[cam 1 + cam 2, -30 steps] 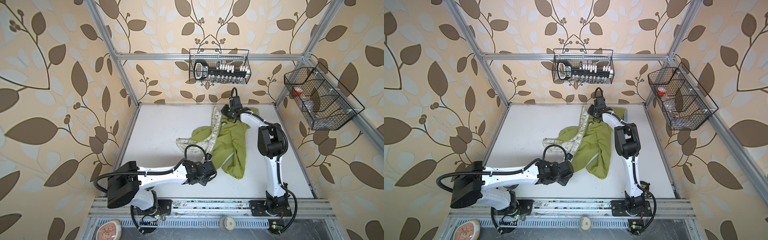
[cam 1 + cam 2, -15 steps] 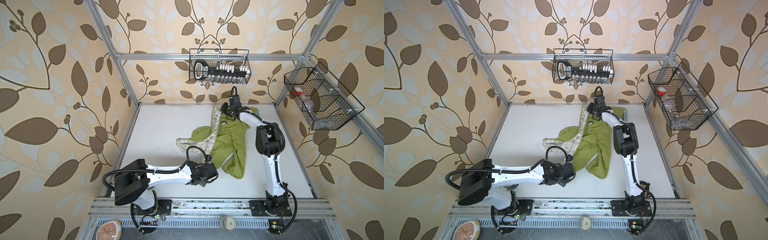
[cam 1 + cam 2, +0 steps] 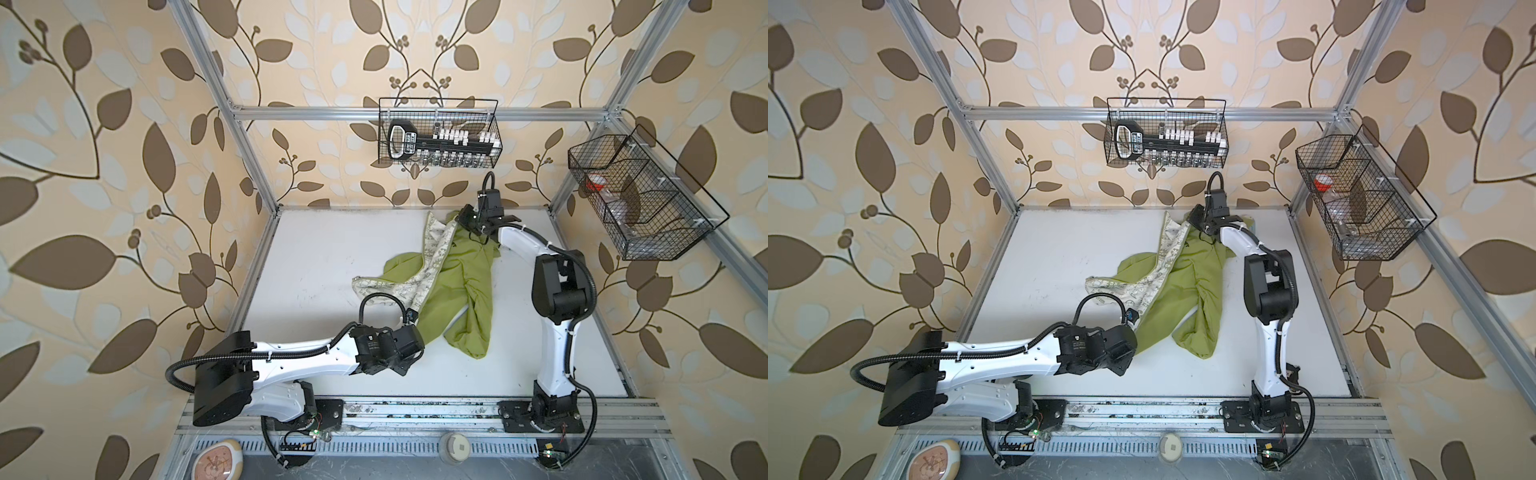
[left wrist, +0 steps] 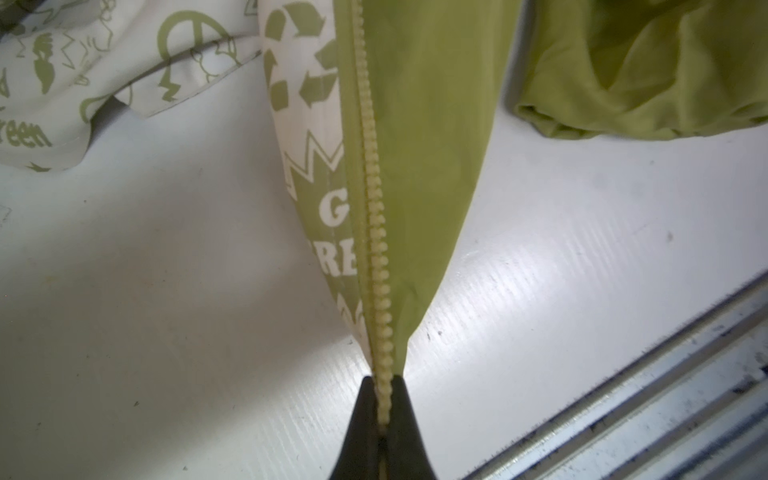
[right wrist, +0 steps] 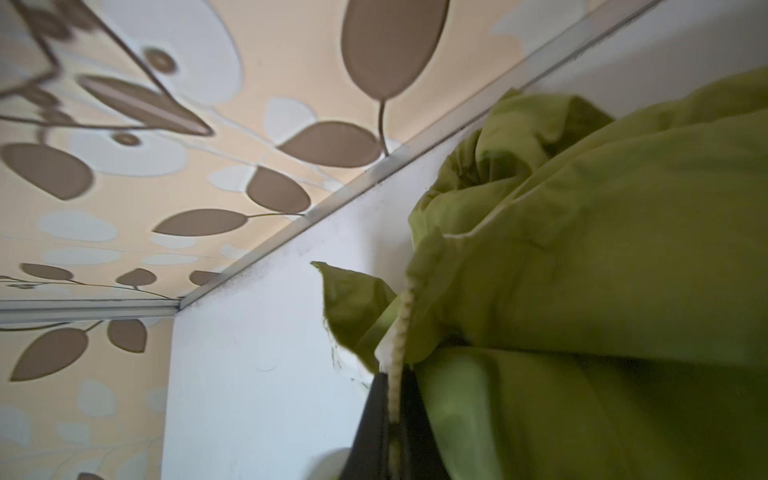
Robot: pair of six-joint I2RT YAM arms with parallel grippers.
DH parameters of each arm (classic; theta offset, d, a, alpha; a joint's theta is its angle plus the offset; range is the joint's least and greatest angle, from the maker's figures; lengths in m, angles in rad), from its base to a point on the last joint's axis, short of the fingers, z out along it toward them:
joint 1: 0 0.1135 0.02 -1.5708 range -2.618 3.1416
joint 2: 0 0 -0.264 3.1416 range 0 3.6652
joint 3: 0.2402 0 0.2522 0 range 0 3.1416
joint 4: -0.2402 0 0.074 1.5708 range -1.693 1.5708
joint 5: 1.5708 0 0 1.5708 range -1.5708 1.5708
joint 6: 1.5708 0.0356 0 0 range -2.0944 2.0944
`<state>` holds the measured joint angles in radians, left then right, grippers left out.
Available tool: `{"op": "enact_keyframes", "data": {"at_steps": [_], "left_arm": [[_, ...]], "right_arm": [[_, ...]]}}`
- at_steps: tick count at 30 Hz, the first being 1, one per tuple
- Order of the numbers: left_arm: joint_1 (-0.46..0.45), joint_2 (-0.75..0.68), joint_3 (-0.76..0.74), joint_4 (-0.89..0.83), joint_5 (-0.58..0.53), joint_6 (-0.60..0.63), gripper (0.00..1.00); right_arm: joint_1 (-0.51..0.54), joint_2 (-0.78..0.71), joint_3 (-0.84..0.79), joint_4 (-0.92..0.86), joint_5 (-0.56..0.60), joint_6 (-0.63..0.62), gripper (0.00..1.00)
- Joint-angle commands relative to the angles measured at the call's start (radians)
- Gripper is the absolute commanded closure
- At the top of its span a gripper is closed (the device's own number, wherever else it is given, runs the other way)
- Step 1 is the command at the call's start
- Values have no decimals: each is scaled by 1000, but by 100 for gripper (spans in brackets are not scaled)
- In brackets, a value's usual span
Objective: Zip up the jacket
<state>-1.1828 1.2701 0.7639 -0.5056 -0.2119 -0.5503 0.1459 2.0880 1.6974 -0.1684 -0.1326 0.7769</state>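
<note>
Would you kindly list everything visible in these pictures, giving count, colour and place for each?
jacket: one, green with cream printed lining, on the table's middle and far part.
table: one, white, inside the frame.
frame: one, silver, around the table.
back basket: one, black wire, on the far wall.
black-and-white item: one, in the back basket.
side basket: one, black wire, on the right wall.
red-topped item: one, in the side basket.
disc: one, beige, below the front rail, left.
knob: one, pale, at the front rail.
left gripper: black, shut on the jacket's zipper edge, near end.
right gripper: black, shut on the zipper edge, far end.
</note>
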Motion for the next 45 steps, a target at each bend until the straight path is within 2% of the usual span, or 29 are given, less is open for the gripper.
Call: {"op": "enact_keyframes", "data": {"at_steps": [1, 8, 15, 21, 25, 29, 30, 32, 35, 38, 41, 45], "left_arm": [[-19, -37, 1, 35, 90, 29, 100], [-92, 5, 49, 107, 205, 37, 100], [-120, 4, 34, 203, 284, 4, 100], [-120, -30, -43, 289, 305, -39, 100], [-116, -46, -113, 342, 296, -82, 100], [-77, -112, -209, 399, 294, -129, 100], [-57, -136, -233, 412, 298, -141, 100], [6, -200, -302, 457, 326, -172, 100], [128, -285, -395, 508, 385, -210, 91], [217, -337, -445, 522, 435, -227, 80], [241, -353, -462, 505, 446, -229, 73], [247, -399, -478, 465, 425, -246, 51]], "right_arm": [[-26, -116, -53, -7, -12, -13, 100], [-96, -302, -164, -130, 54, -46, 100], [-116, -391, -114, -305, 187, -131, 100], [-16, -261, 44, -393, 248, -157, 100], [84, -101, 187, -446, 295, -145, 100], [153, 54, 312, -466, 283, -117, 100], [165, 83, 335, -464, 269, -111, 98], [189, 145, 385, -455, 233, -103, 85], [214, 214, 446, -436, 163, -112, 59], [231, 252, 482, -398, 78, -136, 42], [236, 266, 490, -355, -14, -154, 37], [232, 241, 451, -286, -112, -167, 36]]}}
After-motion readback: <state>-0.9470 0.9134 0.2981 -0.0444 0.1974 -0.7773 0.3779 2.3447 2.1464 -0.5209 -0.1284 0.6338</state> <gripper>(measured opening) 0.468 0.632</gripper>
